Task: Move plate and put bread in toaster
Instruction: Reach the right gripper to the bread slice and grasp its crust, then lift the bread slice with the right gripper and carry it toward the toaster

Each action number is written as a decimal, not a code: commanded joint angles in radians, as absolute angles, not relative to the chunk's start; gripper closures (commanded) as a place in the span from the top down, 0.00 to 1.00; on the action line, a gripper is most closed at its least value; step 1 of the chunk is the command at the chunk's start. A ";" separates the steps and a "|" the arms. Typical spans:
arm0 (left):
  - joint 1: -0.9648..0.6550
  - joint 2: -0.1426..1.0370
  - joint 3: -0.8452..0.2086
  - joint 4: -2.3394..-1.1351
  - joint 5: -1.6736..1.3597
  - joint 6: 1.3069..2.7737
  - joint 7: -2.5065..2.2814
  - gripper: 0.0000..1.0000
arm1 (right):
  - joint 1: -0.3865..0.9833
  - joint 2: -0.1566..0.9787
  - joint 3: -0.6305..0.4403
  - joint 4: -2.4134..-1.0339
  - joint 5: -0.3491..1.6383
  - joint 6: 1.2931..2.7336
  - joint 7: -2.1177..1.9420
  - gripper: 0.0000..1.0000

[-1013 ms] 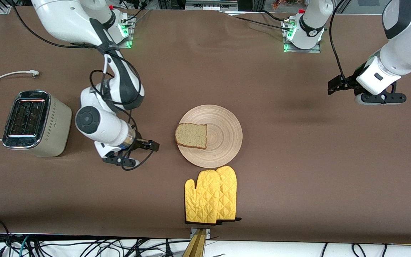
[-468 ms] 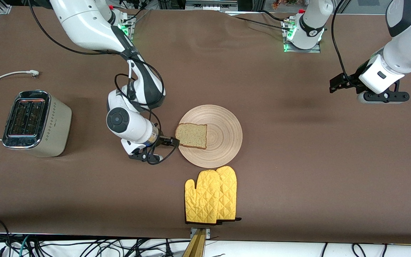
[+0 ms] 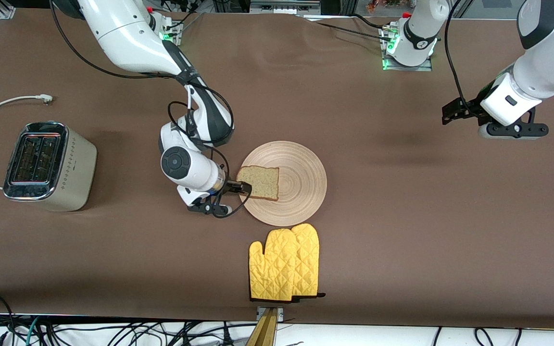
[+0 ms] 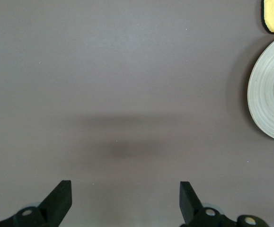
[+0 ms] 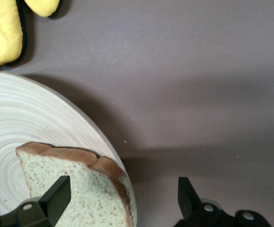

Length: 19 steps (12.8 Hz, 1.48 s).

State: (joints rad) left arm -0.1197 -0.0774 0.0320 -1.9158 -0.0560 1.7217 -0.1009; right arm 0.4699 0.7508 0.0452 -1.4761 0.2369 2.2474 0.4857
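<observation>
Sitting at the right arm's end of the worktop (image 3: 402, 230), the cream toaster (image 3: 48, 166) shows its two chrome slots upward, well apart from the rest. Next comes the right gripper (image 3: 239, 188), jaws wide, one finger over the bread (image 3: 258, 182), the other off its crust edge. The speckled, brown-crusted slice lies flat on the ringed wooden plate (image 3: 301, 182). Last, the left gripper (image 3: 452, 115) waits, jaws wide, over bare worktop.

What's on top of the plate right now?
One bread slice lies on the plate, at its edge toward the toaster. The open right hand is at that edge of the slice. The plate surface under the bread is hidden.
</observation>
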 commanded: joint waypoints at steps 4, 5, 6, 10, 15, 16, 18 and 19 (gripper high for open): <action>-0.124 -0.075 -0.018 -1.870 -0.037 1.628 -0.103 1.00 | 0.497 0.758 0.041 -1.471 0.259 2.238 0.476 0.76; -0.126 -0.072 -0.023 -1.852 -0.035 1.600 -0.104 1.00 | 0.503 0.759 0.044 -1.471 0.259 2.230 0.476 0.69; -0.127 -0.074 -0.043 -1.844 -0.031 1.565 -0.101 1.00 | 0.503 0.761 0.046 -1.471 0.259 2.226 0.476 0.61; -0.127 -0.074 -0.103 -1.830 -0.043 1.543 -0.103 1.00 | 0.511 0.761 0.046 -1.471 0.259 2.181 0.480 0.06; -0.120 -0.071 -0.103 -1.827 -0.058 1.551 -0.100 1.00 | 0.526 0.761 0.046 -1.471 0.256 2.180 0.468 0.00; -0.115 -0.069 -0.103 -1.827 -0.058 1.555 -0.100 1.00 | 0.526 0.761 0.046 -1.470 0.253 2.180 0.466 0.00; -0.112 -0.061 -0.101 -1.813 -0.072 1.565 -0.100 1.00 | 0.526 0.756 0.046 -1.465 0.247 2.180 0.469 0.00; -0.112 -0.060 -0.100 -1.807 -0.072 1.563 -0.100 1.00 | 0.526 0.752 0.046 -1.460 0.247 2.178 0.466 0.00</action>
State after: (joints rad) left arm -0.1186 -0.0751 -0.0998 -1.8461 -0.0574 1.5714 -0.1012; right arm 0.5248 0.7588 0.0471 -1.4750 0.2388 2.1899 0.4835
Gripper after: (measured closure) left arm 0.000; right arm 0.947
